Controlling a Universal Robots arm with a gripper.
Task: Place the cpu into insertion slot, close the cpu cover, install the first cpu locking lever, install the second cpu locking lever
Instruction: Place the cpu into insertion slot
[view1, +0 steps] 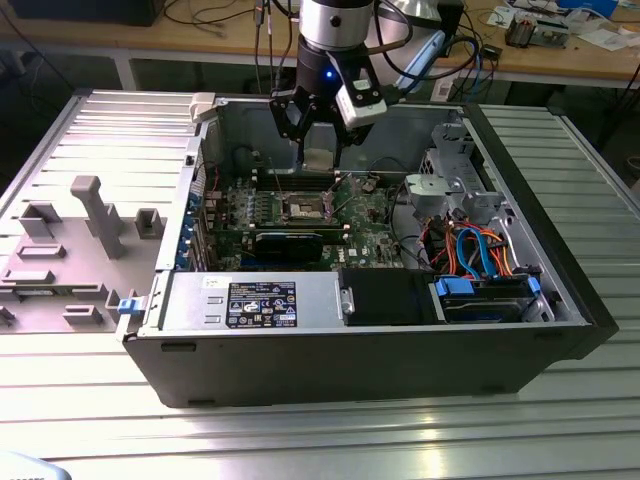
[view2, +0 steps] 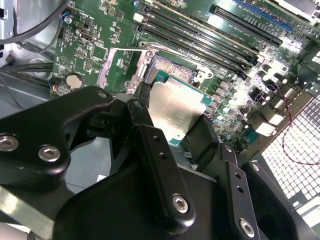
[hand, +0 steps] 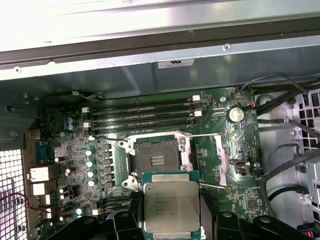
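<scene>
While the first step of placing the chip is in hand, the black two-fingered gripper (view1: 318, 148) hangs inside the open dark-grey computer case (view1: 560, 262), its fingers clamped on opposite edges of the cpu (hand: 171, 205), a small flat square chip with a dull silver-grey metal top. In both wrist views the chip is held roughly level above the green circuit board (hand: 240, 150), just beside the insertion slot (hand: 157, 159), a small square socket with a silver metal rim, and not yet over it. The cpu cover (hand: 220, 160), a thin silvery frame plate, appears swung open to one side, so the socket lies bare; none of the later steps looks begun. Seating the chip would, I judge, call for bringing it squarely over the socket with its edges parallel to the rim, then lowering it flat without a tilt. Room above the socket looks open. At the sides it is tighter: the long narrow memory slots (hand: 145, 112) run close along one rim, the raised cover bounds another, and the case's grey metal wall (hand: 150, 80) rises beyond the slots.
</scene>
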